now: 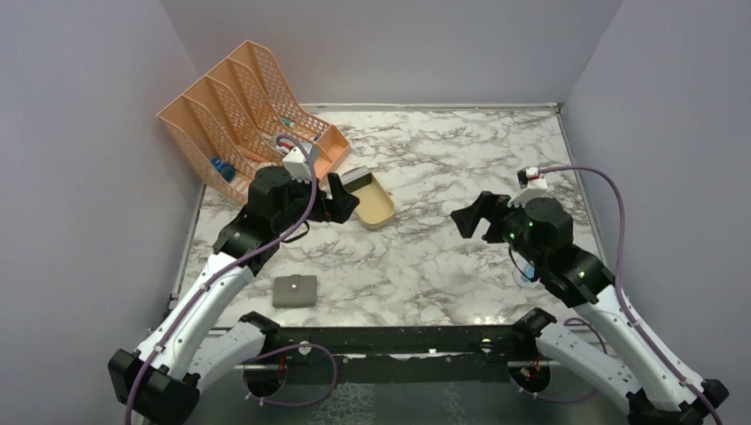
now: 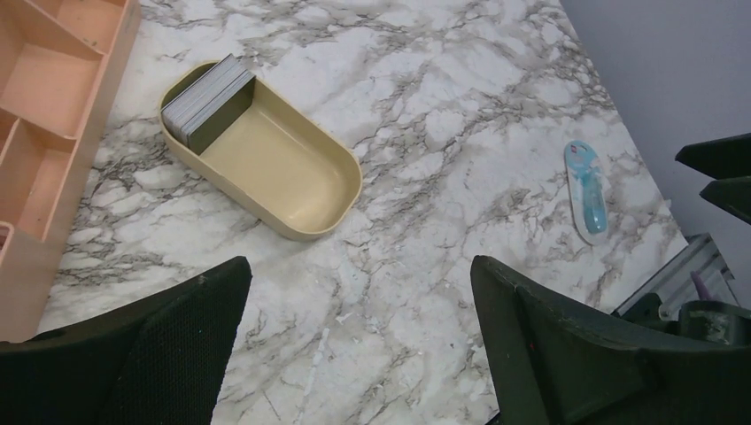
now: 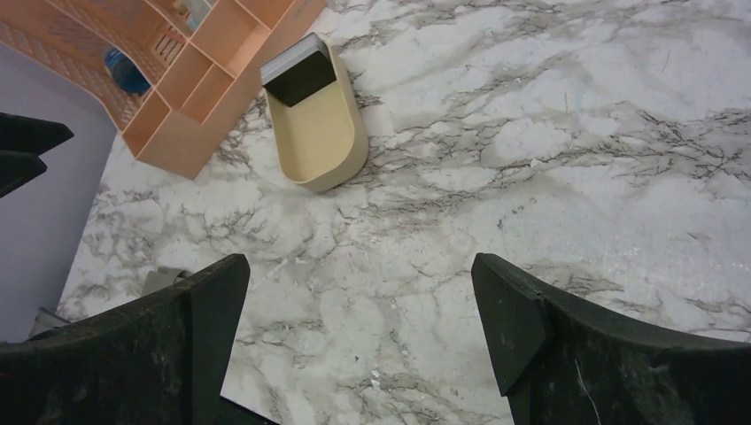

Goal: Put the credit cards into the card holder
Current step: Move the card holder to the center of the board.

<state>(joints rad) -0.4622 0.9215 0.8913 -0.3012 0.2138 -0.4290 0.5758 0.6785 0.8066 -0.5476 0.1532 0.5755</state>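
Note:
The credit cards (image 1: 358,179) stand as a stack of dark and whitish cards at the far end of a tan oval tray (image 1: 381,212). They also show in the left wrist view (image 2: 207,102) and the right wrist view (image 3: 298,70). The card holder (image 1: 294,289), a folded grey wallet, lies closed on the marble near the front left; a corner of it shows in the right wrist view (image 3: 163,280). My left gripper (image 1: 344,200) is open and empty, hovering just left of the tray (image 2: 359,336). My right gripper (image 1: 469,218) is open and empty over the table's right middle (image 3: 359,336).
A large peach mesh file rack (image 1: 248,111) stands at the back left, close to the tray. A small blue-and-white object (image 2: 586,188) lies on the marble at the right, under my right arm (image 1: 528,271). Grey walls enclose the table on three sides.

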